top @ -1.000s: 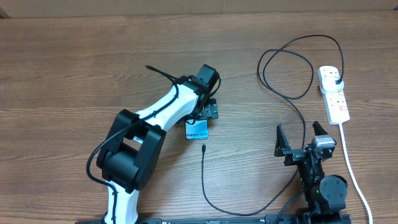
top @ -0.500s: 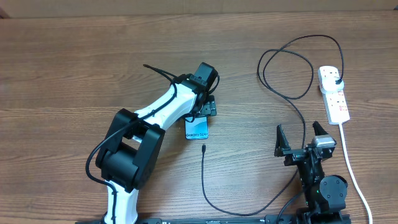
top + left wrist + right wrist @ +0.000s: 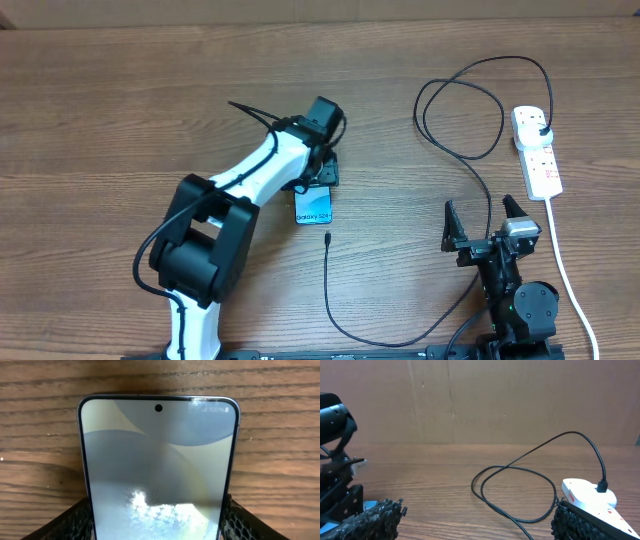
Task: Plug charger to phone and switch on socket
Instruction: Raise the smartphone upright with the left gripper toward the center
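Left gripper point(image 3: 156, 521): partly closed, 2 mesh pads point(image 3: 75, 522) set against the 2 long edges of the phone point(image 3: 157, 450), so it clamps the phone by its sides. Wrist view looks down the lit screen, punch-hole camera end farthest from the fingers; phone lies flat on the table point(image 3: 40, 435). Left arm: black shoulder block near the front-left edge, white link reaching up and right across the table, wrist bent down over the phone; overhead, only the phone's near end with its lettering shows below the gripper. Charger point(image 3: 328, 290): connector tip lies free on the wood just below the phone's near end, close but not touching; cable runs toward the front edge, curves right past the right arm, loops at far right and ends in a black plug seated in the top outlet of the socket point(image 3: 538, 160). Socket lies at the right edge, white cord point(image 3: 565, 270) trailing toward the front. Right gripper point(image 3: 483, 222): jaws fully spread, nothing between them, arm folded low by its base, fingers pointing away across the table, well apart from the phone.
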